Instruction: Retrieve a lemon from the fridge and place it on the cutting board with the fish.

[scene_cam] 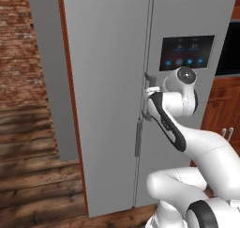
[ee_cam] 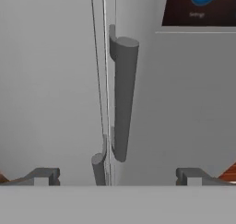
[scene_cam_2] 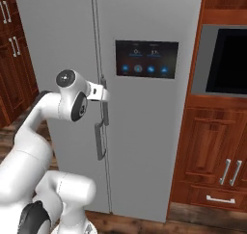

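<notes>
The tall grey fridge (scene_cam: 108, 81) (scene_cam_2: 144, 141) (ee_cam: 46, 80) stands with both doors closed. My gripper (scene_cam: 146, 87) (scene_cam_2: 102, 91) (ee_cam: 117, 176) is open, right at the seam between the doors. In the hand view, one grey bar handle (ee_cam: 123, 98) runs up between my spread fingertips (ee_cam: 44, 176), and the end of a second handle (ee_cam: 98, 168) shows just below it. Nothing is held. The lemon is hidden behind the closed doors. The cutting board and the fish are out of view.
A dark control panel (scene_cam_2: 147, 58) (scene_cam: 186, 52) sits on the right door. A black microwave (scene_cam_2: 226, 59) is built in above reddish wooden cabinets (scene_cam_2: 212, 156) on the right. A brick wall (scene_cam: 18, 44) and plank floor (scene_cam: 33, 185) lie to the left.
</notes>
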